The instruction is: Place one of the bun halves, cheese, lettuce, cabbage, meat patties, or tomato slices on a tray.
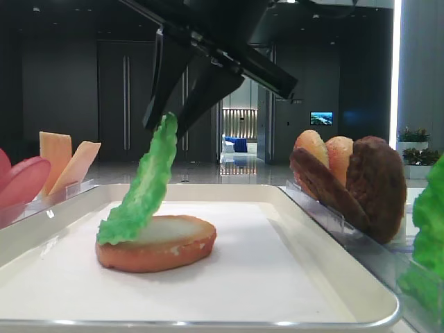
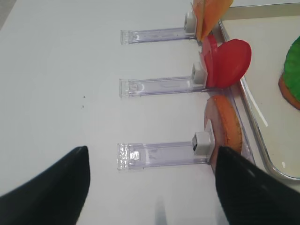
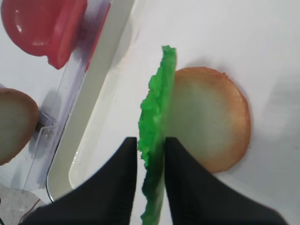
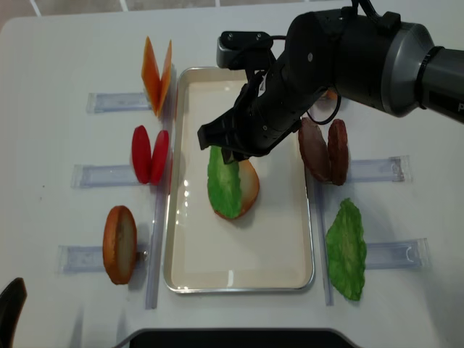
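1. A lettuce leaf (image 1: pixel 142 187) stands tilted on edge — its lower end rests on a bun half (image 1: pixel 157 243) lying flat side up on the tray (image 1: pixel 277 291).
2. The right gripper (image 3: pixel 151 154) pinches the leaf's upper end between two narrowly spaced black fingers (image 3: pixel 123 178).
3. The left gripper (image 2: pixel 150 183) hovers over the table (image 2: pixel 61 70) with its claw spread wide — nothing between its fingers.
4. Cheese slices (image 4: pixel 156 75), tomato slices (image 4: pixel 149 154), another bun half (image 4: pixel 119 243), meat patties (image 4: pixel 326 151) and a second lettuce leaf (image 4: pixel 346 249) stand in clear racks (image 2: pixel 161 154) beside the tray.
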Tool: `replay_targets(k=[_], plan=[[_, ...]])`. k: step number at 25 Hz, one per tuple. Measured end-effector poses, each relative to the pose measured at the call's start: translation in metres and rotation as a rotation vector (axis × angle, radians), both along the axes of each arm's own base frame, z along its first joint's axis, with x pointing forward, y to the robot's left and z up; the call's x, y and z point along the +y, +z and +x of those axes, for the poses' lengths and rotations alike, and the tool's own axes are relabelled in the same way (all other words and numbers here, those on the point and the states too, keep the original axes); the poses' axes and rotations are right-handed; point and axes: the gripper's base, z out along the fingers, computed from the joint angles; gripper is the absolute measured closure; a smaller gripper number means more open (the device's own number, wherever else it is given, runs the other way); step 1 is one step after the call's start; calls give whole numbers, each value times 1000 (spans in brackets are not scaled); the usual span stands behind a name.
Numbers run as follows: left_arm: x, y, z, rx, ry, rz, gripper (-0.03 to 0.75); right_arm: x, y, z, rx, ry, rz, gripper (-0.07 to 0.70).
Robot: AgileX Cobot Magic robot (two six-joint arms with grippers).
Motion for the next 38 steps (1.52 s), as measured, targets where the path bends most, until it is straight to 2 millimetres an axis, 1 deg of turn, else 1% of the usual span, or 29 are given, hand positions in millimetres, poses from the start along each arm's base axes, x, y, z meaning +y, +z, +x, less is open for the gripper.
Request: replay_targets(k=[3,10,16,21,26,28,29,31,34,35,37,38], plan=[[0,0,0,0,0,0,79,-1,-1,-1,0,11,-16,395],[0,0,0,0,0,0,79,-5,-3,1,-32,44,-71,248],[0,0,0,0,0,0,79,-9,-4,3,-61,45,-120,193],[0,0,0,0,0,0,79,-10,-5,3,-62,38,-136,126],[0,0,0,0,0,0,79,-12,-5,1,-24,28,-157,111],[0,0,0,0,0,0,79,-14,2,1,-20,31,-180,111],[0,0,0,0,0,0,79,-15,9,1,-23,29,-193,111],[0,0,0,0,0,0,79,-20,31,0,-39,0,-209,111],[0,0,0,0,0,0,79,-27,72,-1,-85,-35,-221,111],[0,0,0,0,0,0,79,-30,81,-2,-94,-39,-226,111],[0,0,0,0,0,0,79,-33,93,-3,-112,-44,-237,111],[0,0,0,0,0,0,79,-35,94,-3,-113,-50,-252,111]])
